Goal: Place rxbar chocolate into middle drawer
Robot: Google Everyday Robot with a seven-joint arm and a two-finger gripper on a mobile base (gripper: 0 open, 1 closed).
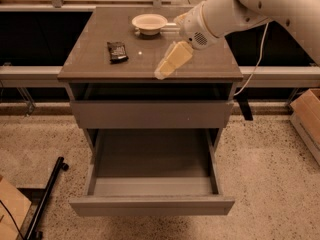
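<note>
The rxbar chocolate [117, 51] is a small black-wrapped bar lying flat on the left part of the cabinet top [100, 66]. My gripper [167, 65] is cream-coloured and hangs over the middle front of the cabinet top, to the right of the bar and apart from it, with nothing visibly in it. The middle drawer [150, 204] is pulled out wide below, and its flat tray holds nothing.
A round cream-white bowl [149, 22] stands at the back of the cabinet top, just behind the gripper. A shut drawer with a taller plain front [150, 114] sits above the open one. A cardboard box [307, 116] stands on the floor at right, a black bar [47, 196] at left.
</note>
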